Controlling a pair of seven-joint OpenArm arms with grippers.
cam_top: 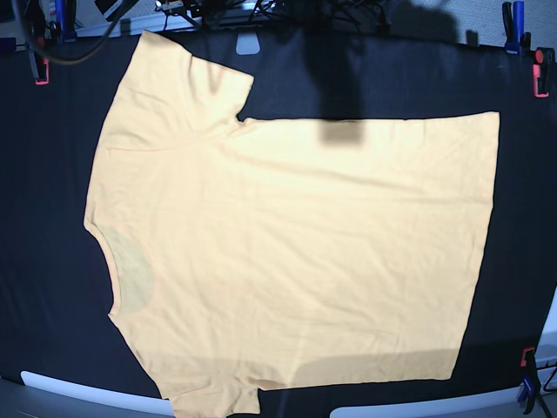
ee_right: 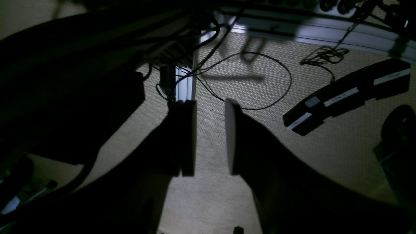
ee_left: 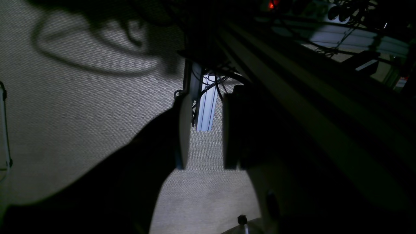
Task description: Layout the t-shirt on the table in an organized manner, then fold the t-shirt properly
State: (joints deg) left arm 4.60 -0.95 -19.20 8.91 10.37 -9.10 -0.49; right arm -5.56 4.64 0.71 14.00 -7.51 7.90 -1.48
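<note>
In the left wrist view, the left hand (ee_left: pixel 203 130) is seen at the centre of the frame, its two fingers (ee_left: pixel 183 130) held apart with nothing between them, so it is released. Behind the gap, toward 12 o'clock, a pale metal post (ee_left: pixel 206 104) is seen standing on a woven carpet floor (ee_left: pixel 81 113). A dark beam (ee_left: pixel 312 107) is crossed from 12 o'clock down to 4 o'clock. The t-shirt is not shown here.

In the right wrist view, the right hand (ee_right: pixel 210 138) is likewise shown released, its fingers (ee_right: pixel 230 136) parted over bare carpet. A thin black cable (ee_right: pixel 286 70) is looped on the floor toward 1 o'clock, and a black bar with white labels (ee_right: pixel 347 97) is laid at 3 o'clock.

In the base view, the t-shirt (cam_top: pixel 296 252) is spread flat on the black bench (cam_top: pixel 43 261), covering most of it. The neck opening (cam_top: pixel 130 274) is turned to 9 o'clock and the hem to 3 o'clock. One sleeve (cam_top: pixel 178 78) is pointed to 11 o'clock; the other is cut off by the frame edge at 7 o'clock. Red and blue clamps (cam_top: pixel 540 74) are fixed at the bench corners. A shadow is cast on the shirt at 12 o'clock.
</note>
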